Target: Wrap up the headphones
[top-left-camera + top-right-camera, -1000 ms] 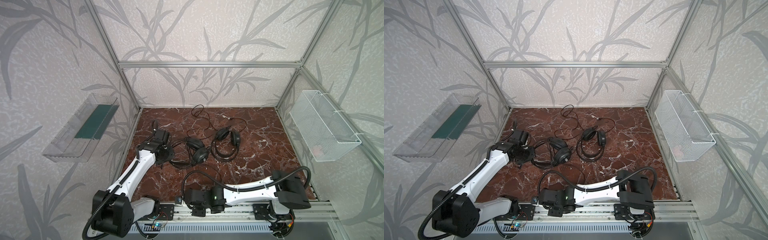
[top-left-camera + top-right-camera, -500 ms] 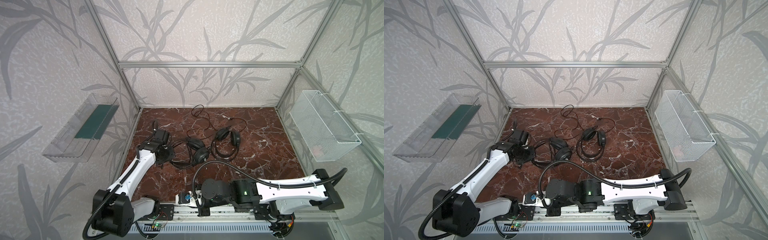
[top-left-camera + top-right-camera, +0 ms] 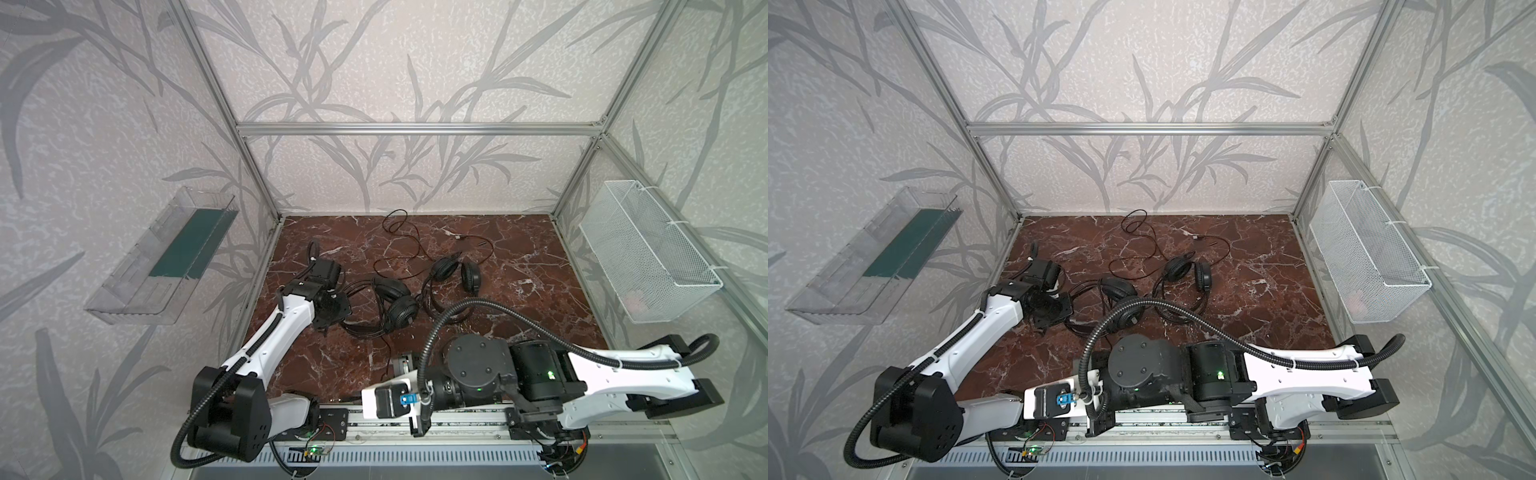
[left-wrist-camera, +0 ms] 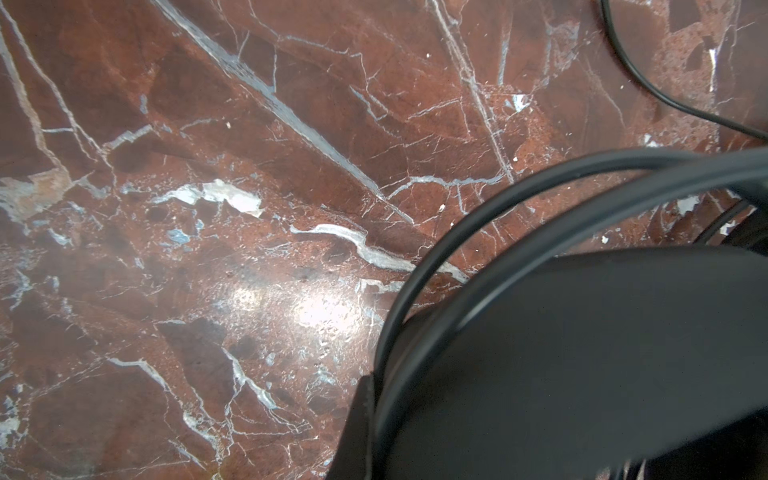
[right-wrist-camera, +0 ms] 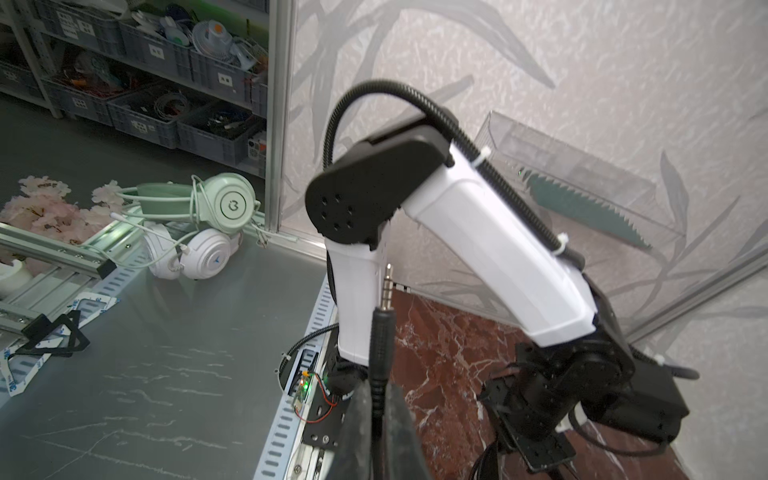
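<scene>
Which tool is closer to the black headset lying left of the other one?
Left. The left tool is shut on that headset's headband; the right tool sits by the front rail, apart from it, pinching an audio plug.

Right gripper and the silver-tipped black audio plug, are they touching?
Touching. The right wrist view shows the right gripper shut on the silver-tipped black audio plug, its base pinched inside with no gap showing.

The right pincer (image 5: 379, 401) pinches a black headphone plug (image 5: 382, 332) at the frame's lower centre, before a white arm (image 5: 478, 249).
</scene>
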Motion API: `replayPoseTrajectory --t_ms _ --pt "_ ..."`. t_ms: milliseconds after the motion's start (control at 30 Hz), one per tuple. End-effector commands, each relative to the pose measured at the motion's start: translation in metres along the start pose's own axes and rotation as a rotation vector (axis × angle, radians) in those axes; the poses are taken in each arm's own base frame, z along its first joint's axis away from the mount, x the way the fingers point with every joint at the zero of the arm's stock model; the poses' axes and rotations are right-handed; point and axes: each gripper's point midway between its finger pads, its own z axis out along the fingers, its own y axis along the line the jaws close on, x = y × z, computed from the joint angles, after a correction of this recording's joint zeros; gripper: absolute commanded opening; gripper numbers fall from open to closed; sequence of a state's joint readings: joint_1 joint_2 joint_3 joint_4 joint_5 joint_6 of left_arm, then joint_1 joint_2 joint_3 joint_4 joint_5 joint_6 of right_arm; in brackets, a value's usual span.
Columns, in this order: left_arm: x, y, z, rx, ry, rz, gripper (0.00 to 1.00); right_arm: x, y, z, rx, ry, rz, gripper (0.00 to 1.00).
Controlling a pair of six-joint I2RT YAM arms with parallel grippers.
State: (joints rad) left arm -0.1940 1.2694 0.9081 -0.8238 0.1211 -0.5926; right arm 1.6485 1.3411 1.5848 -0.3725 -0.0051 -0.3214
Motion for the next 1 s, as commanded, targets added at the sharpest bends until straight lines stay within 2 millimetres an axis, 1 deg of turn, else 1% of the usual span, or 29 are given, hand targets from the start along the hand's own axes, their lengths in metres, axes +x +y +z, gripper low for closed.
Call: replayPoseTrajectory --t_ms 0,133,233,367,567,633,733,867,967 --pt "-0.011 -0.008 -0.006 0.024 -0.015 0.006 0.00 -0.030 0.005 -0.017 -0.002 -0.045 -0.092 0.00" --pt "-0.008 -0.008 -0.001 0.010 0.023 0.008 0.00 -0.056 0.002 -0.028 -0.012 -0.111 -0.092 0.00" --pt "-0.007 -0.007 -0.001 0.005 0.023 0.010 0.00 -0.065 0.000 -0.030 -0.008 -0.135 -0.102 0.00" --pt "-0.007 -0.005 0.000 -0.004 0.024 0.012 0.00 -0.086 0.003 -0.039 -0.044 -0.195 -0.100 0.00" --pt "-0.008 -0.004 0.001 -0.013 0.024 0.016 0.00 -0.108 0.000 -0.049 -0.048 -0.246 -0.115 0.00" --pt "-0.008 -0.004 0.000 -0.014 0.023 0.015 0.00 -0.113 -0.002 -0.051 -0.043 -0.259 -0.126 0.00" --pt "-0.008 -0.004 0.001 -0.012 0.025 0.015 0.00 -0.117 -0.010 -0.049 -0.001 -0.253 -0.151 0.00" --pt "-0.008 -0.004 0.001 -0.012 0.023 0.015 0.00 -0.121 -0.017 -0.042 0.031 -0.245 -0.166 0.00" --pt "-0.006 -0.006 0.000 -0.001 0.024 0.014 0.00 -0.118 -0.024 -0.033 0.078 -0.219 -0.193 0.00"
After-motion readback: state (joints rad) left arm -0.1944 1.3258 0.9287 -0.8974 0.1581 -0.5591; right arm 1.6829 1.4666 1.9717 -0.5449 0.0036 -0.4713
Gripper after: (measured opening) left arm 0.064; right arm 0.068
